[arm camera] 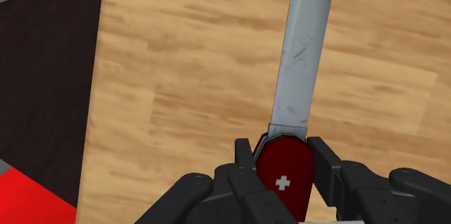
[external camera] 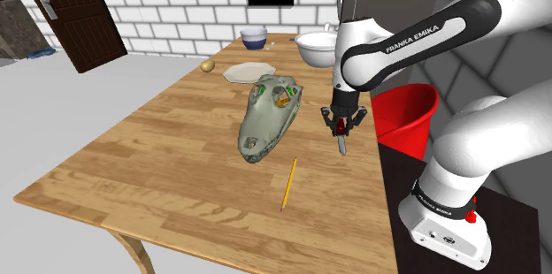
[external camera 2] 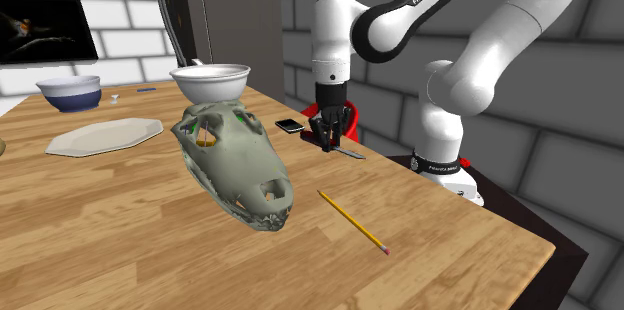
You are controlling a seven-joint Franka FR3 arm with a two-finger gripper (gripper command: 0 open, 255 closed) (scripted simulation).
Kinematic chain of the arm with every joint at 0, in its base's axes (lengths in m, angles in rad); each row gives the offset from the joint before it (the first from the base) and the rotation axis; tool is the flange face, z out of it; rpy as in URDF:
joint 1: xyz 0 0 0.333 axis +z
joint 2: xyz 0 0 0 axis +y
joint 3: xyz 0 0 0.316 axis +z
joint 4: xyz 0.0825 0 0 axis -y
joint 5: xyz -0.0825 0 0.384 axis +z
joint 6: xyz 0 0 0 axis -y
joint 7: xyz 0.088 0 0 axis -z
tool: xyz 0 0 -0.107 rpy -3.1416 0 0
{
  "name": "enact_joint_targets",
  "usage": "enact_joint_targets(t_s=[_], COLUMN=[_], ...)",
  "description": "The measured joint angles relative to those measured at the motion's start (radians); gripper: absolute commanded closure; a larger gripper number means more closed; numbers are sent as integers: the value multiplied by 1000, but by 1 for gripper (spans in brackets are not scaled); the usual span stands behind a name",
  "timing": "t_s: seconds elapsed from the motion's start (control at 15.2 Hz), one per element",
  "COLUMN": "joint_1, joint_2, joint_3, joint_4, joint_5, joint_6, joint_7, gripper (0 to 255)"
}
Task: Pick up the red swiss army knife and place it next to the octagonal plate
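Note:
The red swiss army knife has a white cross on its handle and a grey blade folded out. My gripper is shut on the red handle, one black finger on each side. In the shoulder view the gripper hangs low over the wooden table's right edge, the blade pointing away below it. In the second exterior view the blade lies at about table level beside the gripper. The white octagonal plate sits farther back on the table, beyond a skull.
A large grey-green animal skull lies between gripper and plate. A yellow pencil lies nearer the front. A white bowl, a blue-rimmed bowl and a small black flat item stand at the back. A red bucket stands beside the table.

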Motion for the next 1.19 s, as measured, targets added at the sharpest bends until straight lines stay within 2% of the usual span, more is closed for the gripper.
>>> enact_joint_targets(t_s=[0.92,1.19], joint_1=[-8,-22], joint_2=[-111,39], joint_3=[-27,-5], joint_4=[125,222], joint_5=[-27,-32], joint_6=[-236,-182], joint_7=[7,22], gripper=[255,255])
